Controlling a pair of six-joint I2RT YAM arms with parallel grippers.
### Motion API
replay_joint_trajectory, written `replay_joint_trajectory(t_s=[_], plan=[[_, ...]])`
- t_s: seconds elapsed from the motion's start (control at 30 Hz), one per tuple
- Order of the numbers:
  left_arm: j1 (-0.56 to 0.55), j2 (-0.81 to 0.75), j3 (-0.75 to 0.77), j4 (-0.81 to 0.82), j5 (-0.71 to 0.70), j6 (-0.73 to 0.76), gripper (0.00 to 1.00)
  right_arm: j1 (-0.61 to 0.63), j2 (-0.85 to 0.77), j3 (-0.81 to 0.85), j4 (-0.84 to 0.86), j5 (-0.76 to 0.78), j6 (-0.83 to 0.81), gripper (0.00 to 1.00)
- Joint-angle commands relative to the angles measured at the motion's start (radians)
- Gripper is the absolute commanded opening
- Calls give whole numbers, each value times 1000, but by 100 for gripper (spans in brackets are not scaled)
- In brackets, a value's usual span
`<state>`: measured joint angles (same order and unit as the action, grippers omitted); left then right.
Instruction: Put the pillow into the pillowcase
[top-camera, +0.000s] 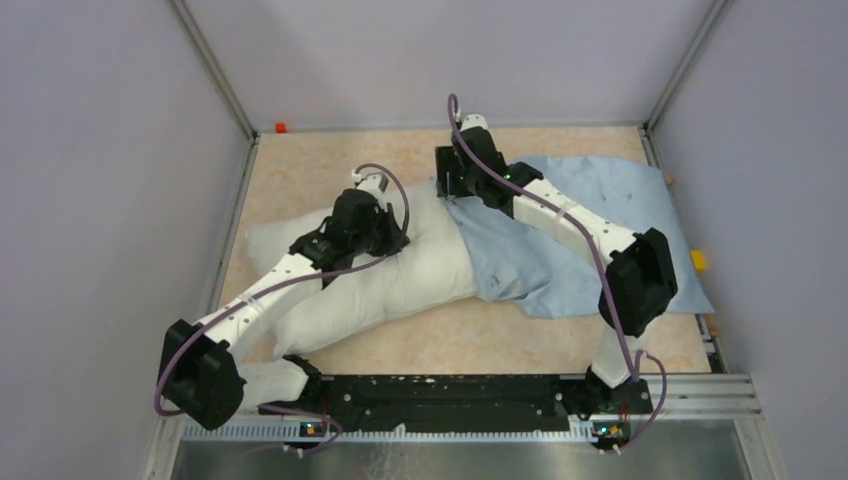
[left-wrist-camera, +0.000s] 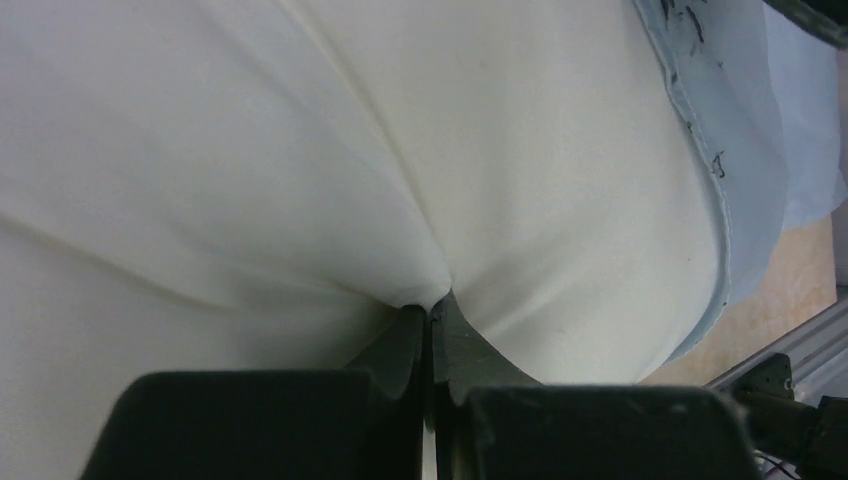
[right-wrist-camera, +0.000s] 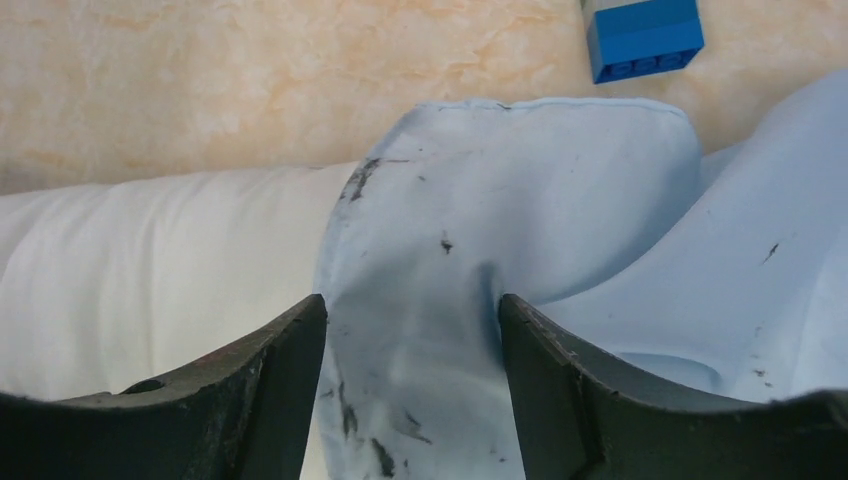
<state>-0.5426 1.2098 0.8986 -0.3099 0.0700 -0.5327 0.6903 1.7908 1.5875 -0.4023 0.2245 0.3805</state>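
Observation:
The off-white pillow (top-camera: 380, 285) lies slantwise across the table's left and middle. Its right end sits inside the mouth of the light-blue pillowcase (top-camera: 560, 265), which spreads flat to the right. My left gripper (top-camera: 397, 238) is shut, pinching a fold of the pillow's top (left-wrist-camera: 300, 150); the pinch shows in the left wrist view (left-wrist-camera: 432, 308), with the pillowcase hem (left-wrist-camera: 715, 170) at the right. My right gripper (top-camera: 450, 188) is at the mouth's far edge. In the right wrist view (right-wrist-camera: 412, 325) its open fingers are around a bulging fold of pillowcase (right-wrist-camera: 500, 200), with the pillow (right-wrist-camera: 150, 260) to the left.
A blue block (right-wrist-camera: 645, 38) lies on the tan tabletop (top-camera: 330, 160) beyond the pillowcase. A small yellow piece (top-camera: 697, 260) is at the right edge and an orange one (top-camera: 281, 127) at the back left corner. Metal rails and grey walls enclose the table.

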Motion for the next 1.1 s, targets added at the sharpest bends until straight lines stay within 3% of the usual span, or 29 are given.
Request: replay_joint_trajectory(t_s=[0.0,0.23,0.5,0.7,0.93,1.07], plan=[[-15,60,22,30,43,-75,0,41,-156,-12,-80,108,-31,64],[-8,59,-2,69,31,-100,0,249,-448,-216,-232,371,54,67],[-4,58,-21,88,44,-105,0,499,-522,-401,-466,512,434,64],[-3,46,-36,89,44,-103,0,517,-501,-511,-446,504,563,62],[-1,29,-35,77,24,-93,0,516,-400,-490,-492,536,592,61],[1,31,-36,77,24,-93,0,516,-365,-496,-519,553,611,55]])
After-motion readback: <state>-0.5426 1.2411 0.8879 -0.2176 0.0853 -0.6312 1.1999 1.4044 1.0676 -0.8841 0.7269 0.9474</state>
